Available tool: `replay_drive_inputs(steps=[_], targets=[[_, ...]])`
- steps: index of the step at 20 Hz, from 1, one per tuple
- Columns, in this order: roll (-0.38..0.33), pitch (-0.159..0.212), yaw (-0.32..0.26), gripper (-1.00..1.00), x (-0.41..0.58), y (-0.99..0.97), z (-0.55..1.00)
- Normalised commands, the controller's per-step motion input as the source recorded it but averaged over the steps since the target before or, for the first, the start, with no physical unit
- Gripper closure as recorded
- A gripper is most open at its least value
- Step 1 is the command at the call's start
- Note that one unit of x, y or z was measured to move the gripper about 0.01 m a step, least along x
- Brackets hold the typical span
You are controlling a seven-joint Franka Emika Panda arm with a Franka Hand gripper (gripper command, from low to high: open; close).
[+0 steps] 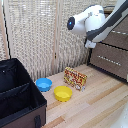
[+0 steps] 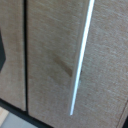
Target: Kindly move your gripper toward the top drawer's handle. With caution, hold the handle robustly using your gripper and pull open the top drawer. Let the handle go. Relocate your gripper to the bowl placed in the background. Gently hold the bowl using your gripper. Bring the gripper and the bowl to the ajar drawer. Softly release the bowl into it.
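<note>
The white arm (image 1: 92, 22) reached in from the exterior view's upper right, up against the dresser; the gripper itself was open. The top drawer (image 1: 118, 37) sat shut, its grey-brown front largely covered by the arm. In the wrist view the drawer front (image 2: 50, 55) filled the picture, and the handle (image 2: 81, 57), a thin silver bar, lay with its long axis along the width of the front, seen close. The lower drawer (image 1: 110, 60) carried a similar bar. The bowl (image 1: 44, 84), bright blue, rested upright on the bench beside the black case (image 1: 17, 95), with the yellow bowl (image 1: 63, 93) near it and a colourful box (image 1: 75, 78) just behind.
</note>
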Motion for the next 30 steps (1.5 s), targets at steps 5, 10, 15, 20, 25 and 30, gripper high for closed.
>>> replay_drive_inputs(steps=[5, 10, 15, 20, 25, 30], targets=[[-0.154, -0.076, 0.000, -1.00, -0.227, -0.45, 0.11], [-0.177, -0.041, 0.000, -1.00, -0.349, -0.29, -0.14], [-0.069, 0.001, 0.000, 1.00, -0.060, -0.40, -0.20], [0.041, 0.000, 0.003, 1.00, 0.050, -0.72, -0.05], [0.036, 0.000, 0.002, 1.00, 0.000, -0.40, 0.00], [-0.017, 0.000, -0.027, 1.00, -0.036, -0.07, 0.00]])
